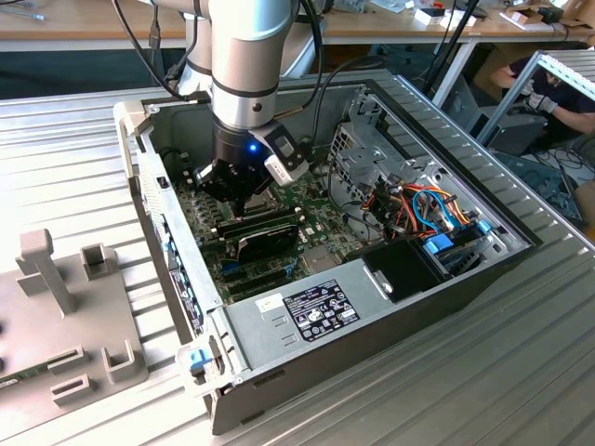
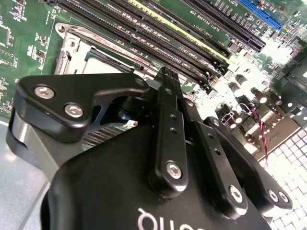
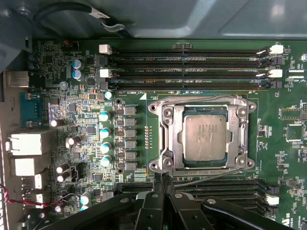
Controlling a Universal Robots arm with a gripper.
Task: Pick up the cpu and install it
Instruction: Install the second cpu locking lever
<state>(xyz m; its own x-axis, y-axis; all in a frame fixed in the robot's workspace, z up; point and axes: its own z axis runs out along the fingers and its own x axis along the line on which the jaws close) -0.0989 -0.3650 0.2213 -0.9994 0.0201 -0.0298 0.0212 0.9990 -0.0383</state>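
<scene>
Cpu [image 3: 206,140], dull silver square seated in socket frame [image 3: 165,139], end effector [image 3: 163,184] fingers together

Ribbed metal tabletop [image 1: 483,372], wooden benches [image 1: 84,23] behind, perhaps a seated person [image 1: 548,84] at the exterior view's right.

Dull silvery metal cpu [image 3: 206,139], glossy black gripper [image 3: 163,184]

Robot arm pointing straight down

The arm [image 1: 244,65] hangs upright, and its black gripper [image 3: 163,184] points down with both fingers [image 3: 167,188] pressed together, holding nothing.
</scene>
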